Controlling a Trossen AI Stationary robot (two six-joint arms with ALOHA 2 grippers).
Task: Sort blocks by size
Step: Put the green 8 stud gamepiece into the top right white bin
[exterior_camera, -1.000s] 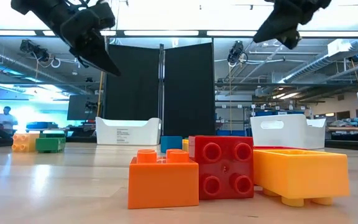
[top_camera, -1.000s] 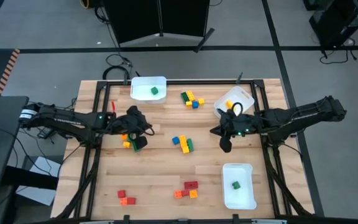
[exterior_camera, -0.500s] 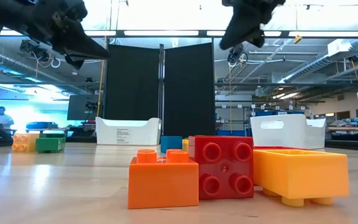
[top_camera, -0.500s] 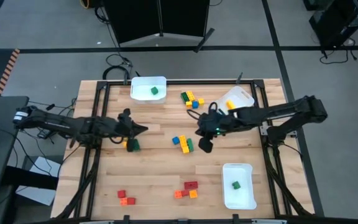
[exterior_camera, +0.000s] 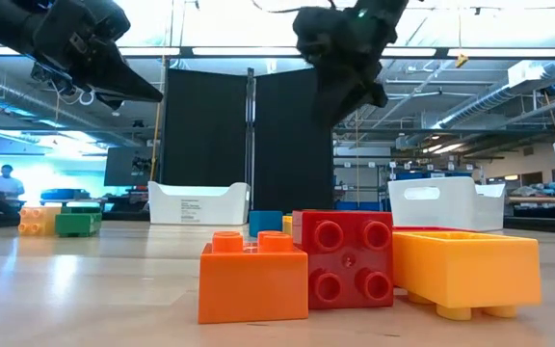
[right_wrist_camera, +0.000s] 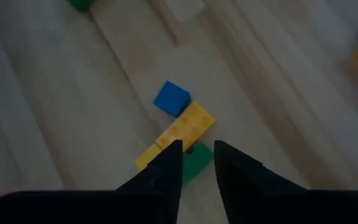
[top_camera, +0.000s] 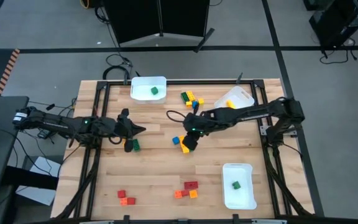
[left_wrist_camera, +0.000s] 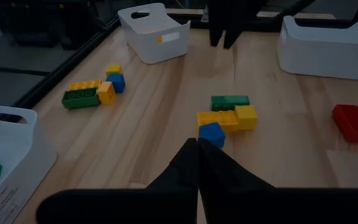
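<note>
A cluster of blue, yellow and green blocks (top_camera: 180, 142) lies at the table's middle. It also shows in the right wrist view as a blue cube (right_wrist_camera: 171, 98), a yellow brick (right_wrist_camera: 182, 130) and a green brick (right_wrist_camera: 195, 160). My right gripper (right_wrist_camera: 197, 149) hovers over this cluster (top_camera: 188, 142), fingers pointing down and a little open, touching nothing. My left gripper (top_camera: 140, 130) is shut and empty, held above the table's left part, pointing toward the middle (left_wrist_camera: 197, 144). An orange and a green block (top_camera: 130, 145) lie just near of it.
A white bin (top_camera: 148, 88) at the far left holds a green block. A tilted bin (top_camera: 238, 98) at the far right holds a yellow one. A bin (top_camera: 239, 186) at the near right holds a green one. More blocks lie at the far middle (top_camera: 191, 98) and near edge (top_camera: 188, 190), (top_camera: 126, 198).
My right gripper has travelled toward the table's left, from beside the far right bin to above the middle cluster, and has come lower. My left gripper has risen a little and tipped a little further toward level, pointing toward the middle.
</note>
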